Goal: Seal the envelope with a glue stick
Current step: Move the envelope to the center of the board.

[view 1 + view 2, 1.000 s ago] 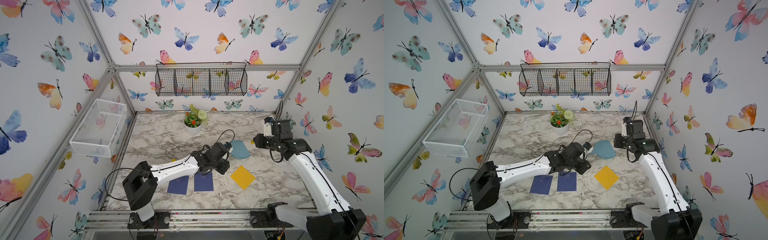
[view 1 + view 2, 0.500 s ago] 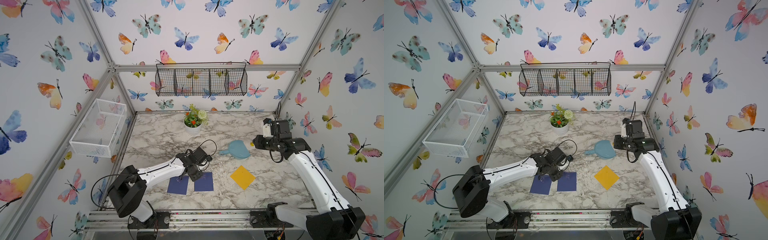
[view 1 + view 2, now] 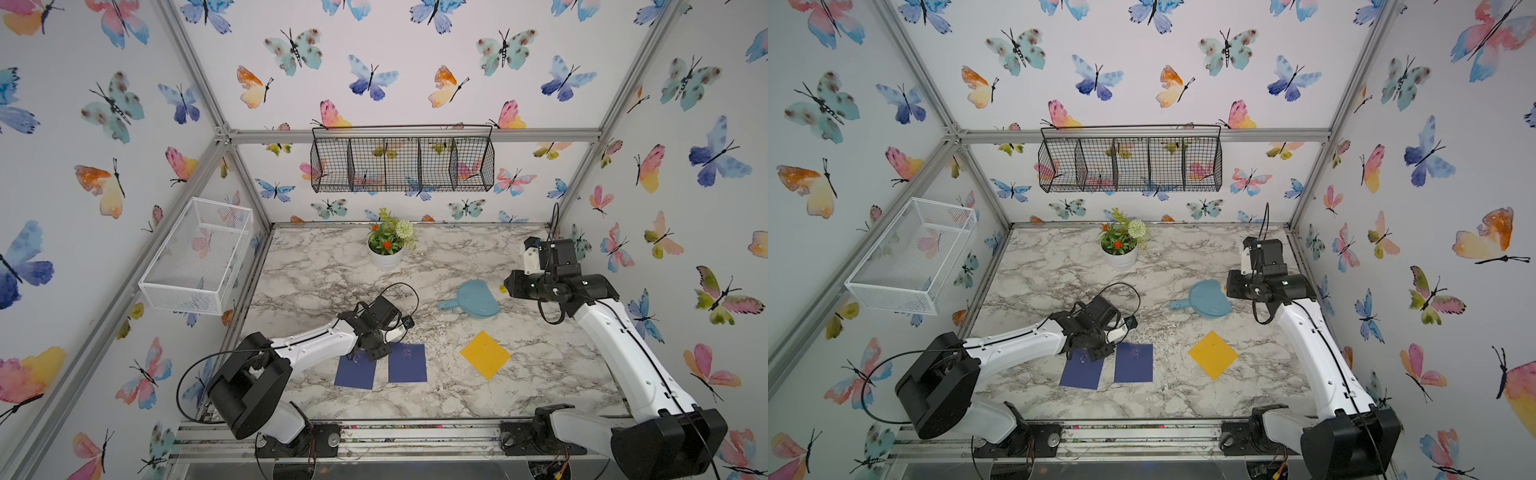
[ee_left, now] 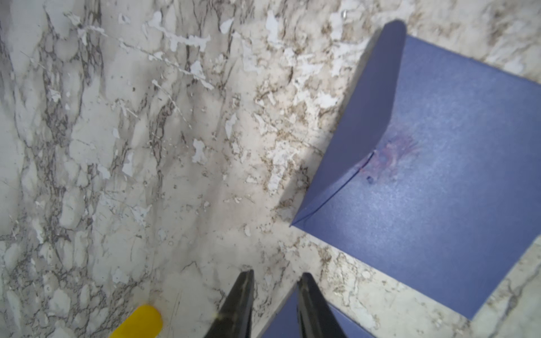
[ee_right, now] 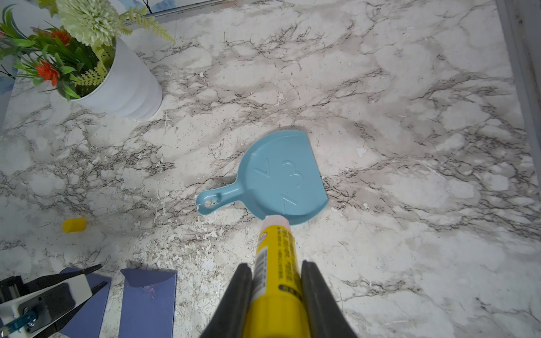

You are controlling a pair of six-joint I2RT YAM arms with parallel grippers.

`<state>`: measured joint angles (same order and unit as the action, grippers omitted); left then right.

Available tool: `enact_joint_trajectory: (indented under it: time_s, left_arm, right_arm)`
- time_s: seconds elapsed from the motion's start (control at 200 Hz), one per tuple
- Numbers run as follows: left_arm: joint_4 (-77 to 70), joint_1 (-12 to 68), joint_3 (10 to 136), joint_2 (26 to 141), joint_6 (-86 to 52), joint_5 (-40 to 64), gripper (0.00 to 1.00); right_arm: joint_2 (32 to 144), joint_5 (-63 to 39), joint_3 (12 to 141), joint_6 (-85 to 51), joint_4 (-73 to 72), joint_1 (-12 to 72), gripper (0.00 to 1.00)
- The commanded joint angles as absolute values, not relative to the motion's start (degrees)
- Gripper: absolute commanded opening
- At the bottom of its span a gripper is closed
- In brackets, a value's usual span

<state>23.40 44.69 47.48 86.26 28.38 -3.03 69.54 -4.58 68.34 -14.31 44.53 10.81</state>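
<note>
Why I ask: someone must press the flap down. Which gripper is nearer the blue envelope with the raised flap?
Left. The left gripper is beside that envelope, over its twin; the right gripper, clamping the glue stick, sits back past the dustpan.

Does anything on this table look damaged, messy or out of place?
The marble tabletop is flaked in white patches near a blue envelope, which has a purplish smear by its raised flap. A yellow cap lies loose.
</note>
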Motion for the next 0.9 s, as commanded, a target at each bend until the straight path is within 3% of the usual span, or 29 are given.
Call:
enact_joint_trajectory:
  time_s: [0.0,0.496,0.896]
  left_arm:
    - [21.9,44.3,48.7,87.4,31.0,0.8,0.34]
    - [23.3,43.9,52.5,96.2,31.8,3.8,0.34]
    - [24.2,43.9,54.2,98.9,31.7,6.1,0.20]
  right_arm:
    - [69.5,-5.2,69.0,-13.9,43.9,10.5,0.02]
    - [68.9,-4.4,69.2,-13.6,44.3,10.5,0.03]
    - [69.4,-4.1,69.8,-13.4,44.6,10.5,0.03]
